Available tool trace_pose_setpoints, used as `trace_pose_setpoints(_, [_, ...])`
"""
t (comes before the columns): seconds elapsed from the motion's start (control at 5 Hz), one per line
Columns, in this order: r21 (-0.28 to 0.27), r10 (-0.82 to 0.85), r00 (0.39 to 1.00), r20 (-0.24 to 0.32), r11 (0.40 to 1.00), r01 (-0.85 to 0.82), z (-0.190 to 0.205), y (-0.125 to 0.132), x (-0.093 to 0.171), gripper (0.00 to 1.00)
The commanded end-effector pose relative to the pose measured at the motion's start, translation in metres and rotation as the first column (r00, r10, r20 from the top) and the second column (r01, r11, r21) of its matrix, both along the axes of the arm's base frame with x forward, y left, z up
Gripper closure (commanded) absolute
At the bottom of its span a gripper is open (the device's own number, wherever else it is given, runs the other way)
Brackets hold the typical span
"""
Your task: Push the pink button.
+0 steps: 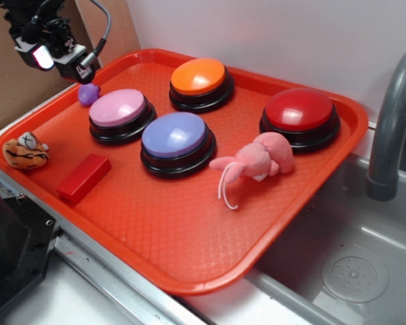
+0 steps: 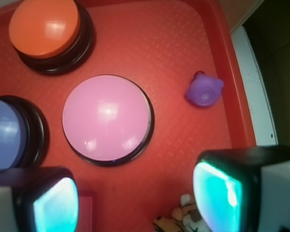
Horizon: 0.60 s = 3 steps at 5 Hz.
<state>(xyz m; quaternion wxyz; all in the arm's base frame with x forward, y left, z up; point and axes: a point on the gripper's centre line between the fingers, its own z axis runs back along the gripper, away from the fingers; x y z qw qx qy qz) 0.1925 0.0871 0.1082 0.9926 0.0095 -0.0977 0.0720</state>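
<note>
your hand (image 2: 135, 193) hangs open beside the pink button (image 2: 108, 120), fingers spread, touching nothing on the orange tray (image 1: 189, 230).

Bright, even light; the exterior view is sharp, the wrist view soft at its lower edge.

In the exterior view soft glare sits on each dome, brightest on the pink button (image 1: 119, 108) toward 12 o'clock, and shadows under the buttons are short and faint. The tray (image 1: 189, 237) looks saturated. In the wrist view the fingers (image 2: 55, 203) at 7 and 5 o'clock are blurred and glow cyan, the pink dome carries a white highlight at its centre, and the 2 o'clock corner falls dark.
</note>
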Motion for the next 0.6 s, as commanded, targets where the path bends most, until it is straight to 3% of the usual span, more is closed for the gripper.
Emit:
trace_pose_setpoints(0.0, [0.047,-0.113,0.992,-0.064,0.992,0.116,-0.0404,-0.0169,0.0508,0.0])
trace_pose_setpoints(0.4, [0.052,-0.126,0.989,-0.08,0.99,0.13,-0.0453,-0.0252,0.0536,0.0])
